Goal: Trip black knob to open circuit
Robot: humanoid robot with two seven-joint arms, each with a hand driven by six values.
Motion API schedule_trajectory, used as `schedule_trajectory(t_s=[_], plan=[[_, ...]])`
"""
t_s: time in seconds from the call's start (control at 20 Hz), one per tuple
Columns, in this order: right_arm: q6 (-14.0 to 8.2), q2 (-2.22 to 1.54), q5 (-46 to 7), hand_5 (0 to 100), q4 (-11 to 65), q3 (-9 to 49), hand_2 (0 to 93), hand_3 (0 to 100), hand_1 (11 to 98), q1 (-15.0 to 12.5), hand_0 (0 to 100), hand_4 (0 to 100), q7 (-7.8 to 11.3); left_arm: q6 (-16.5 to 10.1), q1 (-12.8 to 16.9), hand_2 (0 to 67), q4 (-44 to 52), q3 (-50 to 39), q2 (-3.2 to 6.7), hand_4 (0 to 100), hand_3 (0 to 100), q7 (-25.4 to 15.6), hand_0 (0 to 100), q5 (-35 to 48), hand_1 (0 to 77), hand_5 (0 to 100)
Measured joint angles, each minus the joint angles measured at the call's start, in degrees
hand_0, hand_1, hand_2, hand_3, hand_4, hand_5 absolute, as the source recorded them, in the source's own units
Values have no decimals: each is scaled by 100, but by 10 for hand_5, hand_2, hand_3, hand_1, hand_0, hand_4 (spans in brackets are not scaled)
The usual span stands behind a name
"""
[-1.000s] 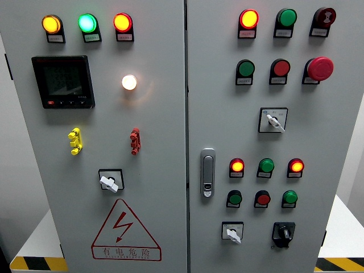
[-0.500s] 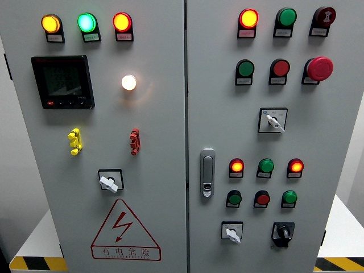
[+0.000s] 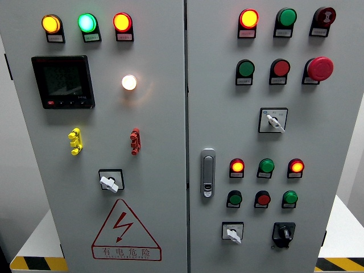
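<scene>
The black knob [image 3: 282, 232] sits at the lower right of the grey cabinet's right door [image 3: 256, 136], on a black plate, with its pointer turned slightly to the left of upright. Left of it is a white rotary switch [image 3: 232, 232]. Neither of my hands nor either arm shows anywhere in the head view.
The right door carries lit red lamps [image 3: 237, 166], green and red push buttons, a red mushroom stop button [image 3: 319, 68], a white selector switch [image 3: 273, 120] and a chrome door handle [image 3: 207, 172]. The left door has a meter [image 3: 62, 81], lamps, a white switch [image 3: 110, 182] and a warning triangle [image 3: 125, 230].
</scene>
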Motion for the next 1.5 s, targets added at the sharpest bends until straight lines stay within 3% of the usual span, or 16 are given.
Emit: schedule_trajectory(t_s=[0.05, 0.2, 0.5, 1.0, 1.5], plan=[[-19, 1, 0, 1000, 3, -5, 0, 856, 477, 63, 903, 821, 0, 0, 0, 194, 0, 0, -3, 99, 261, 0, 0, 0, 0, 86], [-103, 2, -4, 1000, 8, -6, 0, 848, 494, 249, 927, 886, 0, 0, -5, 194, 0, 0, -2, 99, 261, 0, 0, 0, 0, 86], [-685, 7, -2, 1000, -180, -196, 0, 869, 528, 814, 999, 989, -45, 0, 0, 194, 0, 0, 0, 99, 261, 0, 0, 0, 0, 86], [-737, 19, 33, 1000, -340, -261, 0, 934, 565, 1211, 1000, 1000, -168, 0, -6, 194, 0, 0, 1, 99, 261, 0, 0, 0, 0, 86], [-762, 19, 450, 1000, -627, -265, 0, 937, 578, 1532, 1000, 1000, -369, 0, -4, 194, 0, 0, 2, 99, 261, 0, 0, 0, 0, 86]])
